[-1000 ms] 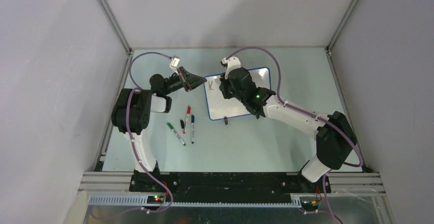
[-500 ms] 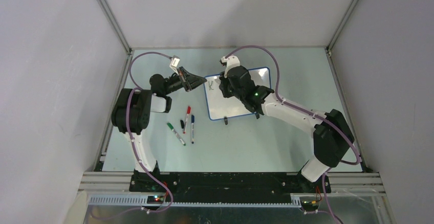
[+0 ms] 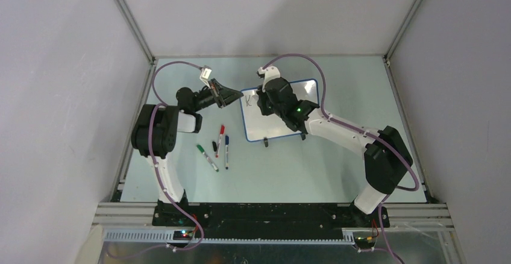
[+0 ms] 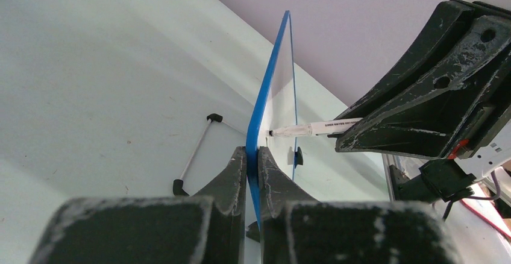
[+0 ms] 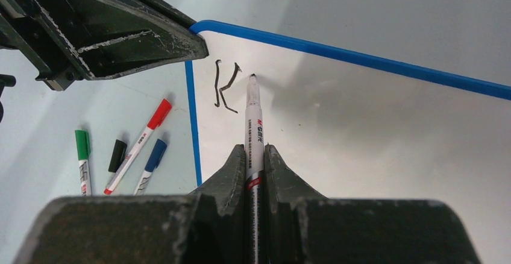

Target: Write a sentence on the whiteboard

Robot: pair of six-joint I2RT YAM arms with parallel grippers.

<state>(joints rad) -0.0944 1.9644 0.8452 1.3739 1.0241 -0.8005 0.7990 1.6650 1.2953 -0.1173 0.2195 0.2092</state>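
Note:
The whiteboard (image 3: 274, 126) with a blue rim stands mid-table; it also shows in the right wrist view (image 5: 373, 137) and edge-on in the left wrist view (image 4: 278, 77). My left gripper (image 3: 236, 97) (image 4: 253, 155) is shut on its left edge. My right gripper (image 3: 263, 101) (image 5: 255, 150) is shut on a white black-ink marker (image 5: 253, 125) (image 4: 313, 129) whose tip touches the board near its top left corner. Of the sentence, only a black "K" (image 5: 224, 86) (image 3: 248, 100) is written, just left of the tip.
A red marker (image 3: 220, 139) (image 5: 137, 144), a blue marker (image 3: 226, 150) (image 5: 150, 163), a green marker (image 3: 206, 157) (image 5: 82, 159) and a black cap (image 3: 214, 146) (image 5: 117, 155) lie on the table left of the board. The board's wire foot (image 4: 194, 154) rests behind it.
My right gripper has shifted slightly left and toward the board's top left with the marker. The left gripper and the board have stayed still.

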